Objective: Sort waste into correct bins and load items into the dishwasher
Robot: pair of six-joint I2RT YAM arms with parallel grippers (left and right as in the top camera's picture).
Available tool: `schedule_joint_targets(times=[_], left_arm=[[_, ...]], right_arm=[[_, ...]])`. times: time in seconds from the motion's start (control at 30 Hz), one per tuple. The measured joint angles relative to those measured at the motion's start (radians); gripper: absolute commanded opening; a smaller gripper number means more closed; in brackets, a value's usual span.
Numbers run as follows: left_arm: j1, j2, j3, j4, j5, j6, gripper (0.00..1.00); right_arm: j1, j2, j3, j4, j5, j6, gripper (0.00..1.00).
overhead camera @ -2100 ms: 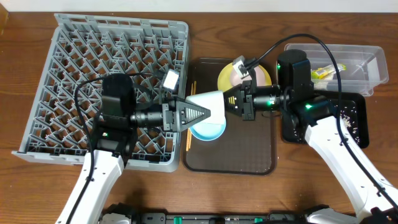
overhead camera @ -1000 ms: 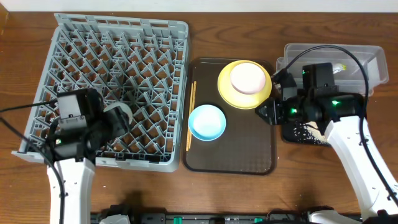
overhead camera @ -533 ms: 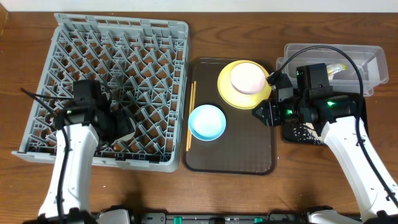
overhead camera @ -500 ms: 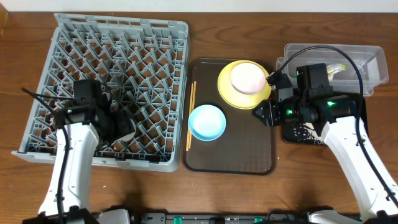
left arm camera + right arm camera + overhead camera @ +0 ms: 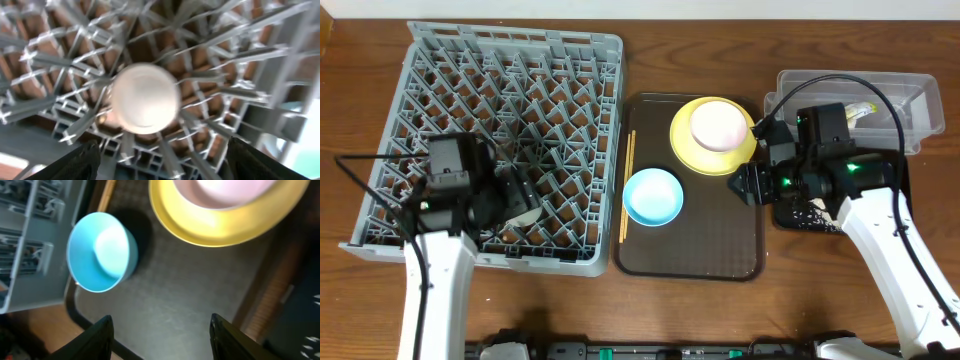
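Right wrist view: our right gripper [image 5: 165,337] hangs wide open and empty over the brown tray [image 5: 200,310]. Off to one side lies the light blue bowl [image 5: 100,252], toward the dish rack [image 5: 25,235]; the white bowl [image 5: 230,190] on the yellow plate [image 5: 220,230] is nearer. Our left gripper [image 5: 162,160], equally wide, holds nothing above the white cup [image 5: 145,97] seated among rack pegs. We judge the right arm nearer both bowls.

Grey rack [image 5: 520,60], yellow plate [image 5: 683,138], blue bowl [image 5: 653,196], brown tray [image 5: 710,240].
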Motion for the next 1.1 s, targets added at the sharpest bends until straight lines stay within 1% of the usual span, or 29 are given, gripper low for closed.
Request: schedule_joint_targets(times=[0.03, 0.07, 0.1, 0.13, 0.17, 0.2, 0.23, 0.37, 0.47, 0.5, 0.57, 0.6, 0.67, 0.97, 1.0, 1.1], left_arm=[[-0.023, -0.015, 0.001, 0.006, -0.001, 0.000, 0.81], [-0.051, -0.028, 0.001, 0.013, 0.000, 0.001, 0.81], [-0.086, -0.039, 0.001, 0.026, 0.001, 0.002, 0.81], [-0.121, -0.045, 0.001, 0.040, 0.001, 0.004, 0.81], [-0.160, -0.048, 0.001, 0.057, 0.000, 0.006, 0.81], [-0.195, -0.048, 0.002, 0.073, 0.000, 0.008, 0.81], [-0.236, -0.048, 0.002, 0.093, 0.000, 0.012, 0.81], [-0.415, -0.034, 0.003, 0.183, 0.001, 0.019, 0.81], [-0.546, 0.013, 0.005, 0.242, 0.002, 0.019, 0.81], [-0.566, 0.027, 0.005, 0.250, 0.001, 0.019, 0.81], [-0.621, 0.074, 0.006, 0.275, 0.001, 0.019, 0.78], [-0.647, 0.102, 0.006, 0.284, 0.001, 0.019, 0.76], [-0.690, 0.162, 0.006, 0.299, 0.001, 0.021, 0.75], [-0.833, 0.413, 0.006, 0.412, 0.001, 0.020, 0.73], [-0.846, 0.437, 0.006, 0.424, 0.000, 0.020, 0.70], [-0.872, 0.499, 0.006, 0.436, 0.001, 0.025, 0.56]], right_arm=[[-0.001, -0.010, 0.000, -0.002, 0.017, 0.000, 0.72], [-0.003, -0.023, 0.000, -0.002, 0.033, -0.002, 0.73], [-0.006, -0.038, 0.000, -0.002, 0.048, -0.003, 0.77], [-0.009, -0.059, 0.000, -0.002, 0.063, -0.003, 0.82], [-0.014, -0.078, 0.000, -0.005, 0.076, -0.005, 0.88], [-0.018, -0.097, 0.000, -0.007, 0.084, -0.006, 0.91], [-0.023, -0.121, 0.000, -0.012, 0.092, -0.008, 0.94], [-0.035, -0.175, 0.000, -0.031, 0.109, -0.010, 0.99], [-0.035, -0.194, 0.000, -0.032, 0.131, -0.006, 0.99], [-0.036, -0.194, 0.000, -0.033, 0.141, 0.002, 0.98], [-0.037, -0.194, 0.000, -0.037, 0.174, 0.028, 0.96], [-0.037, -0.194, 0.000, -0.040, 0.192, 0.042, 0.92], [-0.037, -0.194, 0.000, -0.044, 0.220, 0.067, 0.88], [-0.037, -0.194, 0.000, -0.063, 0.274, 0.098, 0.86], [-0.037, -0.194, 0.000, -0.064, 0.276, 0.100, 0.86], [-0.037, -0.194, 0.000, -0.068, 0.278, 0.100, 0.86]])
